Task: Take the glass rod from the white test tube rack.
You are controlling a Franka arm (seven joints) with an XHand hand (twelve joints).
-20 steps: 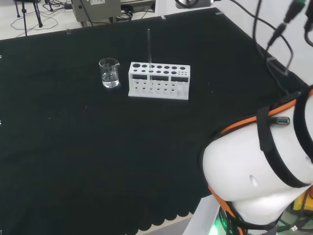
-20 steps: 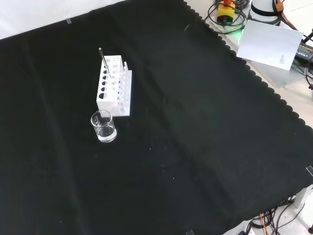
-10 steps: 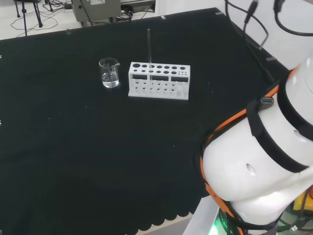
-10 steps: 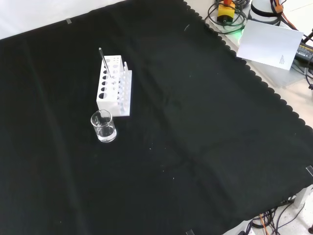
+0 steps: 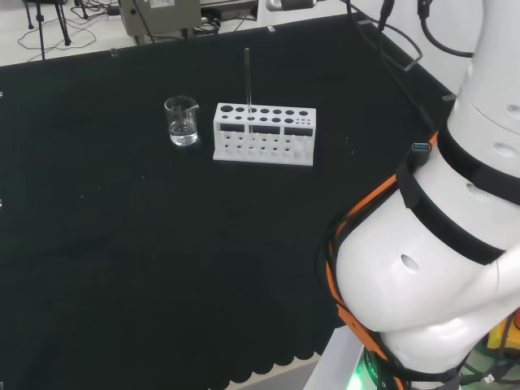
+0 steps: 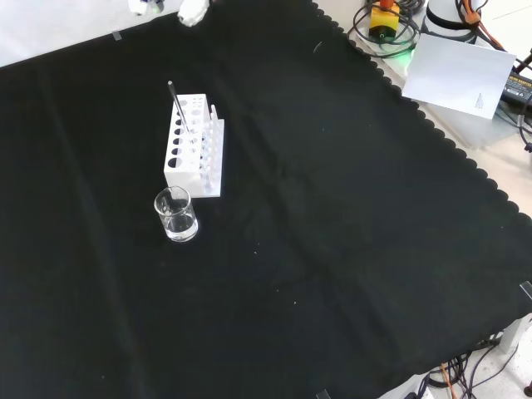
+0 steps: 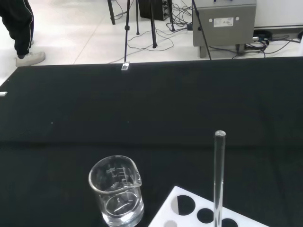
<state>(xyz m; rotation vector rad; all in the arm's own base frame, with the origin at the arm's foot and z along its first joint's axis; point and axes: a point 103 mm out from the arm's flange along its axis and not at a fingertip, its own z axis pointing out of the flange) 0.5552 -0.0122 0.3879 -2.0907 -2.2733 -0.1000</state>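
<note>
Clearly we are on the approach: the hand (image 6: 189, 10) hangs at the cloth's far edge in the front view (fingers unreadable, we cannot tell). The glass rod (image 5: 248, 79) stands upright in the white test tube rack (image 5: 264, 134), beside a beaker (image 5: 181, 121). Next, descend and pinch its top.

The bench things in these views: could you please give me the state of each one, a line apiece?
Glass rod: upright in the rack, untouched.
White test tube rack: standing on the cloth, other holes empty.
Beaker: upright beside the rack, apart from it.
Hand: at the front view's top edge, away from the rod.
</note>
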